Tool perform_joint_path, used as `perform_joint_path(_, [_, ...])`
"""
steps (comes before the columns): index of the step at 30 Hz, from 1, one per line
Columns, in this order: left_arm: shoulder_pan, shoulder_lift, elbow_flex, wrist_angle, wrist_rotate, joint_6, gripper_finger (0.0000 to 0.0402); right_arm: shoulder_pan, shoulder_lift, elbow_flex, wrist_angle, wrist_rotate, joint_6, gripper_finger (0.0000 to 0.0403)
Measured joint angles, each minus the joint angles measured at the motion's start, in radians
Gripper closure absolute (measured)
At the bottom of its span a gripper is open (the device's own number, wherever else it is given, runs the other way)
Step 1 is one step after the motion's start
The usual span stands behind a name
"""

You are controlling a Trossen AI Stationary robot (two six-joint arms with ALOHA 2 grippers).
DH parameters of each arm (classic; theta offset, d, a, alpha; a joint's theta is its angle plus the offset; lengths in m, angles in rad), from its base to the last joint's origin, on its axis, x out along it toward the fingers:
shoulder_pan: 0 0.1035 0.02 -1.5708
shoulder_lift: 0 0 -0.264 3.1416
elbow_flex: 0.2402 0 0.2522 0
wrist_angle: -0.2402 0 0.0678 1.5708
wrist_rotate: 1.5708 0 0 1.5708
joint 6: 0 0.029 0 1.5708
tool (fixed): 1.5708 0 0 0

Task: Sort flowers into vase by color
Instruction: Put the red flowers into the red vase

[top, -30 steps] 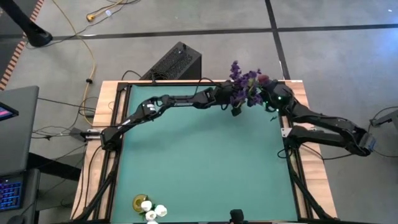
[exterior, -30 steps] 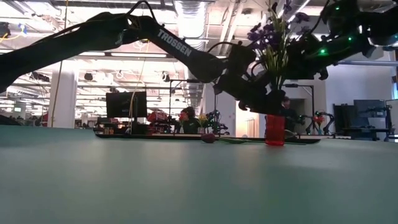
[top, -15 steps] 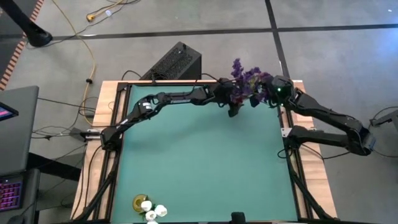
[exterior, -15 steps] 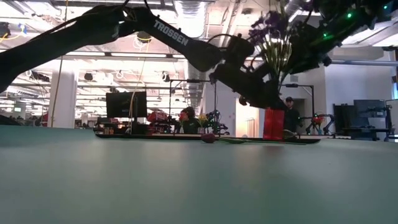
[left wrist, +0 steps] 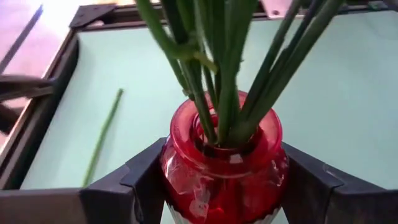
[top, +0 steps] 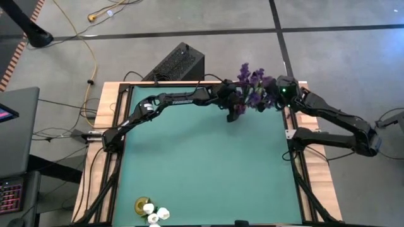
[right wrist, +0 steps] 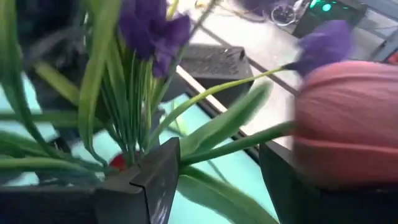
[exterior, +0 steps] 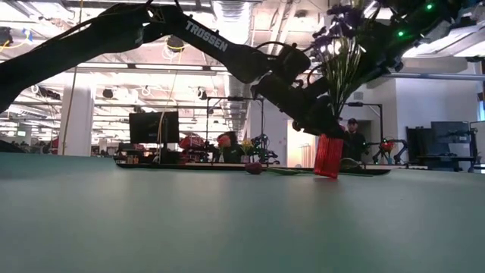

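My left gripper (top: 232, 112) is shut on a red glass vase (left wrist: 224, 168) near the table's far edge. The vase holds green stems topped with bushy purple sprigs (top: 251, 82) and stands tilted in the low view (exterior: 328, 157). My right gripper (top: 273, 96) is high beside the sprigs, with its fingers apart (right wrist: 221, 180). A dark red tulip bud (right wrist: 348, 118) sits close to its camera. The bud's green stem (right wrist: 230, 149) slants across the gap between the fingers, toward the vase. My left gripper pinches the vase's body, just below the neck (left wrist: 186, 180), between its two fingers, one on each side. The fingers (left wrist: 146, 183) come in slanting down from the table's left. The vase is tilted; whether its base is on the table I cannot tell. My right gripper: I cannot tell whether the tulip stem touches its finger (right wrist: 161, 168).
A yellow vase with white tulip heads (top: 151, 211) stands at the near edge, left of centre. One dark red bud (exterior: 254, 167) and a loose green stem (left wrist: 102, 137) lie by the far edge. A black box (top: 180, 63) sits on the floor beyond the table.
My left gripper has drawn the vase a little toward the table's left and tipped it from upright to a slant. My right gripper has moved up and toward the far edge, along with the red bud.
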Motion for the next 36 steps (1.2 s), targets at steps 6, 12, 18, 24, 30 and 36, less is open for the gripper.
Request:
perform_joint_path(6, [0.0, 0.0, 0.002, -0.028, 0.066, 0.05, 0.0178, 0.044, 0.0, 0.0, -0.047, 0.002, -0.087, 0.0158])
perform_joint_path(12, [-0.001, -0.001, 0.002, -0.041, 0.088, 0.053, 0.0178, 0.069, 0.0, 0.002, -0.072, 0.003, -0.061, 0.0158])
perform_joint_path(18, [-0.003, -0.001, 0.002, -0.034, 0.131, 0.056, 0.0178, 0.059, 0.001, 0.043, -0.087, 0.004, 0.134, 0.0158])
perform_joint_path(24, [-0.003, 0.002, -0.001, 0.038, 0.214, 0.024, 0.0178, 0.06, 0.001, 0.047, -0.102, 0.004, 0.234, 0.0157])
perform_joint_path(30, [-0.01, 0.01, -0.001, 0.056, 0.177, 0.016, 0.0178, 0.061, 0.003, 0.047, -0.1, 0.063, 0.232, 0.0158])
perform_joint_path(36, [-0.013, 0.01, -0.001, 0.061, 0.139, 0.006, 0.0178, 0.071, 0.003, 0.047, -0.111, 0.056, 0.225, 0.016])
